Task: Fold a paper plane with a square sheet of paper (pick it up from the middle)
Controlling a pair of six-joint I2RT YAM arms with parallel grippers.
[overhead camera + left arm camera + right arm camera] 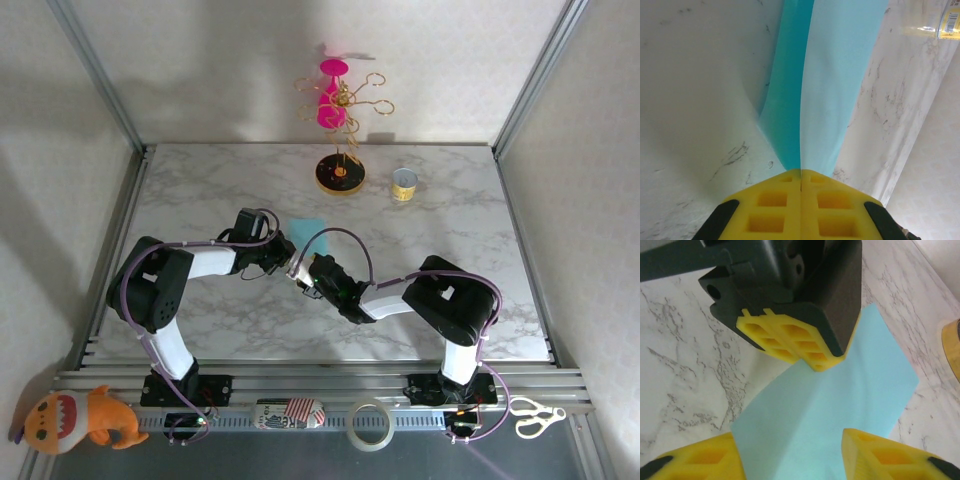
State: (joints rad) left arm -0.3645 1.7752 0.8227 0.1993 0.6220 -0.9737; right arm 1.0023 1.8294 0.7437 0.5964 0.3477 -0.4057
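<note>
Top view, frame centre: the left gripper (pixel 287 255) and right gripper (pixel 303 272) meet at the square sheet of paper (pixel 310 227). Left wrist view, bottom centre: the left gripper pinches the sheet's edge. Right wrist view, bottom: the right gripper's fingers (pixel 880 455) flank the sheet, apart. I judge this the pickup step; next calls for a second clean pinch.

Matt teal paper sheet (pixel 840 405) lies on smooth marble-patterned tabletop (pixel 450 220).

A gold wire tree on a round black-and-yellow base (pixel 340 175) stands at twelve o'clock, a small yellow cylinder (pixel 403 185) at one, an orange plush toy (pixel 75 418) at seven.
</note>
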